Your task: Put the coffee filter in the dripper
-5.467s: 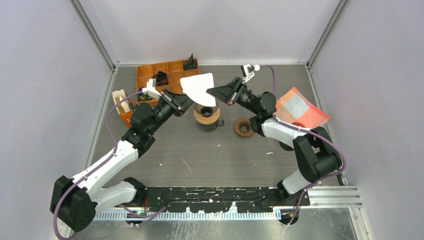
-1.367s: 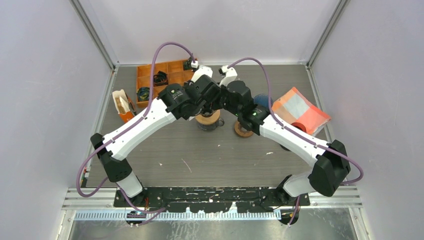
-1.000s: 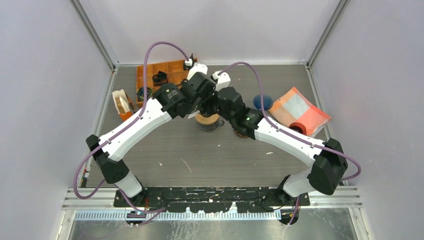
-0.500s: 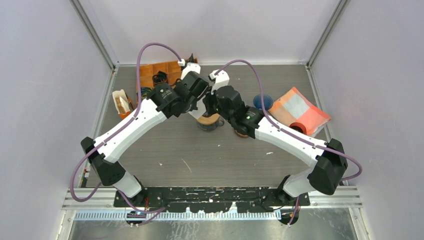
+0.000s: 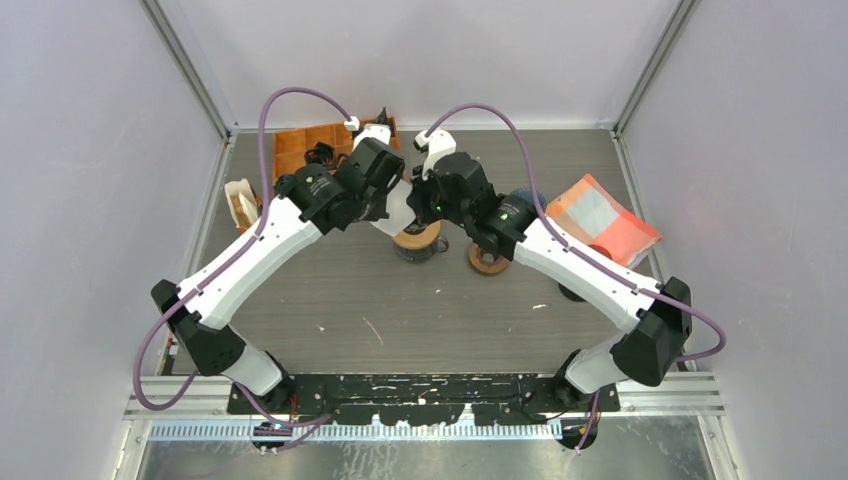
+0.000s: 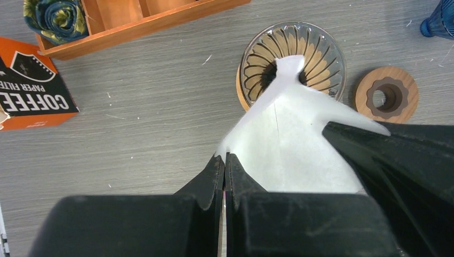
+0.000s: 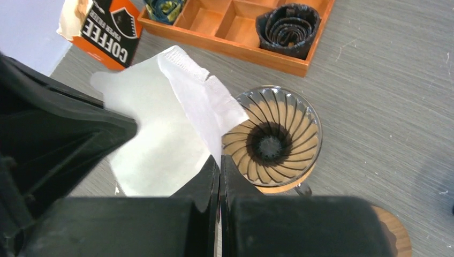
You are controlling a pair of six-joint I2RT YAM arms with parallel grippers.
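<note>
Two pairs of fingers are clenched on one white coffee filter [image 6: 289, 144]: the left gripper [image 6: 225, 160] pinches one edge and the right gripper [image 7: 218, 163] pinches a folded edge opposite, with the paper spread between them. Just beyond both sets of fingertips stands the glass dripper [image 6: 321, 53], ribbed inside. The filter's point lies over its mouth and is not seated in it; whether it touches the rim I cannot tell. Farther beyond the fingers, a wooden tray [image 7: 230, 48] holds a black coil [image 7: 287, 21] in one compartment and a rolled blue-and-yellow cloth [image 6: 53, 13] in another. Left of the left fingers lies an orange filter box [image 6: 29, 91]. Right of them, beside the dripper, is a wooden ring [image 6: 386, 95].
</note>
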